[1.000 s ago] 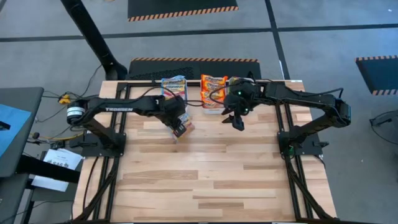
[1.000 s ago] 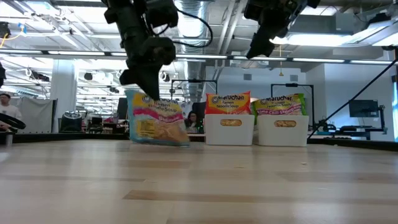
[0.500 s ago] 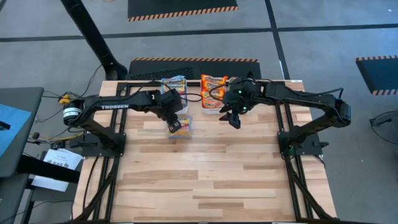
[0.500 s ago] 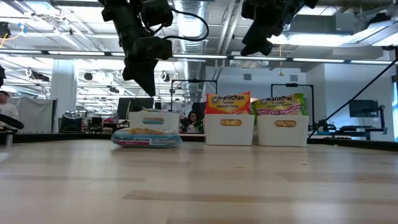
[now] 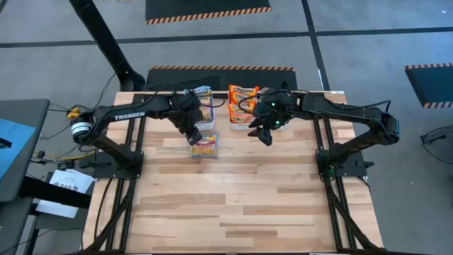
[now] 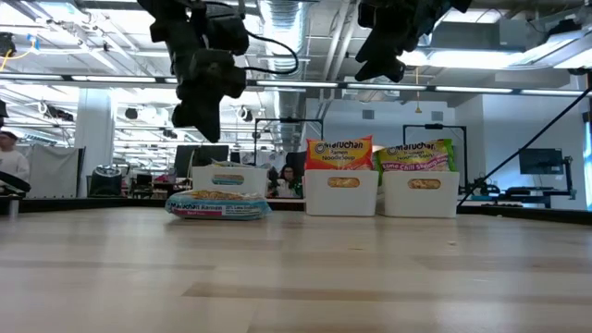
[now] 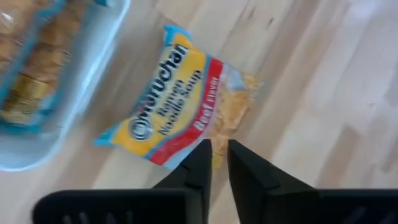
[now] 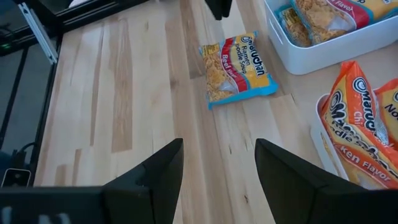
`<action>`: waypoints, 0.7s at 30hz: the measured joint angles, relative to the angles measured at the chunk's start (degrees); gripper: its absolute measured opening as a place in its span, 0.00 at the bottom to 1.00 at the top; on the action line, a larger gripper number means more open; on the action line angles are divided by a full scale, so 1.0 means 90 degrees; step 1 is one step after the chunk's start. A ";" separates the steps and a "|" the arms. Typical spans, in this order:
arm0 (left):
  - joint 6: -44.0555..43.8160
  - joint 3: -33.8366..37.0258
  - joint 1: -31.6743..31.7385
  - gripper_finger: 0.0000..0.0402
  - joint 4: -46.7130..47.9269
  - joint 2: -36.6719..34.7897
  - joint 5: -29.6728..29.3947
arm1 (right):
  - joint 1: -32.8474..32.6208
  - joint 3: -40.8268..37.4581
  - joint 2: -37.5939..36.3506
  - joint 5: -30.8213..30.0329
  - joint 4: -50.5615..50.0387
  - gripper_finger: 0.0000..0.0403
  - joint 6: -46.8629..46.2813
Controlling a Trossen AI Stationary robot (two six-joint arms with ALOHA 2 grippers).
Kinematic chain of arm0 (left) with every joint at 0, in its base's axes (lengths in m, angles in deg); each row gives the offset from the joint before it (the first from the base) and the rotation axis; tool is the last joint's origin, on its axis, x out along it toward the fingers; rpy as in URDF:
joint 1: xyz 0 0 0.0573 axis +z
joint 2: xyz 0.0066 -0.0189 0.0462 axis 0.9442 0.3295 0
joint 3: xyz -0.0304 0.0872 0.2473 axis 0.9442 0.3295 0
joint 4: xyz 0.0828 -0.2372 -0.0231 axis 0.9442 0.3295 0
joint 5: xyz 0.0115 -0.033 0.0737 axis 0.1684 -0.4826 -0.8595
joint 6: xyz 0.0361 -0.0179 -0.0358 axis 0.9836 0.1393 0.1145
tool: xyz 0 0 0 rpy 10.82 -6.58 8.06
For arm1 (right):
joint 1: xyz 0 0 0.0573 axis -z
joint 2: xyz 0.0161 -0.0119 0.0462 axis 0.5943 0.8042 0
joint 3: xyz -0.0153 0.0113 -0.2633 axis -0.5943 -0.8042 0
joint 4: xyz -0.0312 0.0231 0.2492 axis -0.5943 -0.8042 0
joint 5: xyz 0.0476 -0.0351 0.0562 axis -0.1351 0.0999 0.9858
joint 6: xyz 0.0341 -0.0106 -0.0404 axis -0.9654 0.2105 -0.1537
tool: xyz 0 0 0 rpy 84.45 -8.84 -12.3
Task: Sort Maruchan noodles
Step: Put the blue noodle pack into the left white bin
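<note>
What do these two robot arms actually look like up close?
Both arms are black, jointed tubes with loose black cables. The left arm carries white TROSSEN lettering; the right arm has a small green light near its wrist. The left gripper and right gripper each end in two dark, angular fingers.
</note>
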 joint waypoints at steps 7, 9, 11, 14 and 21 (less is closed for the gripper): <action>-0.1241 0.0000 0.0061 0.27 0.0144 0.0034 0.0254 | -0.0001 0.0000 0.0000 -0.0130 0.0027 0.55 -0.0016; -0.1844 0.0013 0.0040 0.30 0.0325 0.0034 0.0173 | -0.0001 0.0000 0.0000 -0.0131 0.0027 0.55 -0.0017; -0.2134 0.0100 -0.0037 0.32 0.0337 0.0034 0.0154 | -0.0001 0.0000 0.0002 -0.0134 0.0027 0.55 -0.0096; -0.2297 0.0340 -0.0134 0.32 0.0314 0.0034 0.0219 | -0.0003 0.0000 0.0084 -0.0134 0.0032 0.55 -0.0135; -0.2758 0.1012 -0.0150 0.31 0.0103 0.0004 0.0242 | -0.0128 -0.0007 0.0481 -0.0131 -0.0029 0.55 -0.0133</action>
